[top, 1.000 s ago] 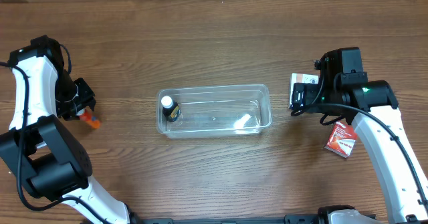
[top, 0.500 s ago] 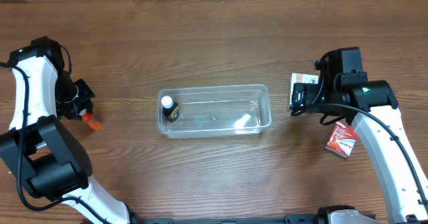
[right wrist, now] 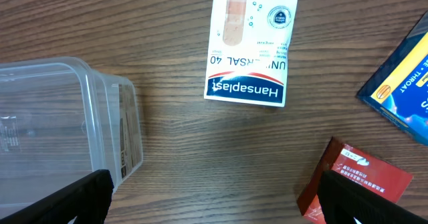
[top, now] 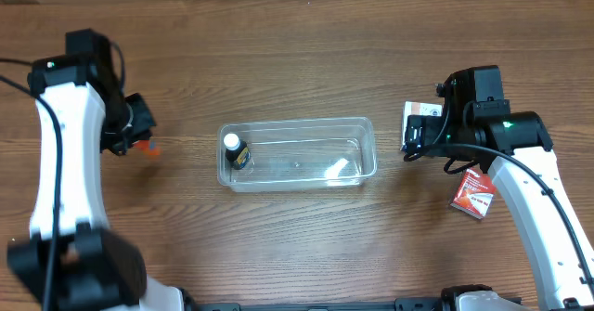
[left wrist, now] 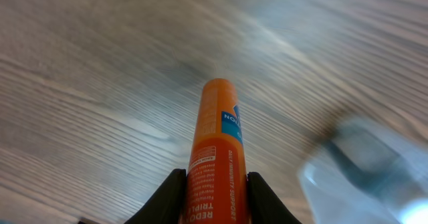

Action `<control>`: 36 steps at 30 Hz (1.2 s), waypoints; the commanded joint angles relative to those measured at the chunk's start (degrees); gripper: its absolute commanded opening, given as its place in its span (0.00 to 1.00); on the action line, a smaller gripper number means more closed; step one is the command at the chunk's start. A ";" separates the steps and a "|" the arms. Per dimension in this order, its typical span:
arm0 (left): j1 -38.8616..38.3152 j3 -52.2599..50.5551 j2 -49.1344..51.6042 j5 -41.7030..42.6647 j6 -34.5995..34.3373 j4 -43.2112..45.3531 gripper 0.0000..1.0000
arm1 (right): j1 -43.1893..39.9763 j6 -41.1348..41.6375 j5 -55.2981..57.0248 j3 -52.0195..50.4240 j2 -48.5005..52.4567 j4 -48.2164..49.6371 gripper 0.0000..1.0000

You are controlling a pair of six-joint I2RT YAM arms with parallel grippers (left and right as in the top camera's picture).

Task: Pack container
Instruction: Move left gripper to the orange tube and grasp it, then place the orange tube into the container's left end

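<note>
Container: clear tub, mid-table, between the two arms.
Packed: one small white-capped bottle at the tub's left end; the rest of the tub is bare.
Left gripper: pinching an orange tube, left of the tub and apart from it.
Right gripper: fingers spread, holding nothing, near the tub's right end.
Unpacked: plaster box, red box and blue box, on the table right of the tub.
Progress (judgement): early; one item in, one in hand, three out.
</note>
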 commanded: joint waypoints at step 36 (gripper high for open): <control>-28.20 -18.80 -1.99 2.12 -3.89 14.40 0.11 | -0.22 -0.20 -0.11 1.84 -1.38 0.33 1.00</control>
